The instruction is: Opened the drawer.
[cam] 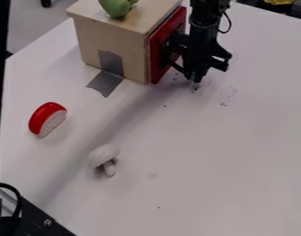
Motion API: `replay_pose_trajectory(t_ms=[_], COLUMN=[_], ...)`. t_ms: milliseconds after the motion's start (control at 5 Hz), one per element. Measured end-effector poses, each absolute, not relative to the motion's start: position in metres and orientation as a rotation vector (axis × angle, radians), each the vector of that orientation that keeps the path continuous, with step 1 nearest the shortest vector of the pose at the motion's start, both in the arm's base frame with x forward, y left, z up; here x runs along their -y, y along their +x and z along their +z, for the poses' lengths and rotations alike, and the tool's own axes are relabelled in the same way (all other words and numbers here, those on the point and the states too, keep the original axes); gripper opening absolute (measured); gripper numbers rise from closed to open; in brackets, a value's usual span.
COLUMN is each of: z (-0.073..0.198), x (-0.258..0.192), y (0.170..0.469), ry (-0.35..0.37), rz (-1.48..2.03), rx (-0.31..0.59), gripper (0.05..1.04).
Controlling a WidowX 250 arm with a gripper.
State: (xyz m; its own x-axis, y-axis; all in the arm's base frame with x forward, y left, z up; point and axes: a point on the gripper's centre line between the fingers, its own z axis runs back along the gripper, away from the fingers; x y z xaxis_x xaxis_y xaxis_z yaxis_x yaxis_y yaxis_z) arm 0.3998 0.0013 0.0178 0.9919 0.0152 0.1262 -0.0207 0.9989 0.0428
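1. Drawer [168, 44]: red front set upright along the right side of the wooden box [118, 48], facing right in the camera view. Upper edge running obliquely from lower left to upper right; long axis cannot be told at this slant. Extent of opening likewise indeterminate.

2. Gripper [195, 73]: hanging tips down just to the right of the red front, low over the white surface [220, 161]. Dark parts overlapping the front; contact indeterminate. Jaws: cannot tell whether spread, pressed together or pinching.

3. Atop the box: green toy fruit [117, 6], near the back, cut off by the upper edge of the view.

4. Across the lower face of the box and down onto the surface: grey tape [108, 78].

5. At left, apart from the box: red half-round piece [44, 115], pale flat face turned toward the lower right, long axis slanting from lower left to upper right.

6. Farther down the view: white toy mushroom [104, 154], cap toward upper left, stem pointing downward and slightly right.
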Motion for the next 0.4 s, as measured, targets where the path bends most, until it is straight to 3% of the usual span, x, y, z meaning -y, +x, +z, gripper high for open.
replay_pose_trajectory(t_ms=[400], z=[0.019], x=[0.048], y=[0.395], ry=[0.001], rz=[-0.047], rx=[0.110], gripper=[0.124])
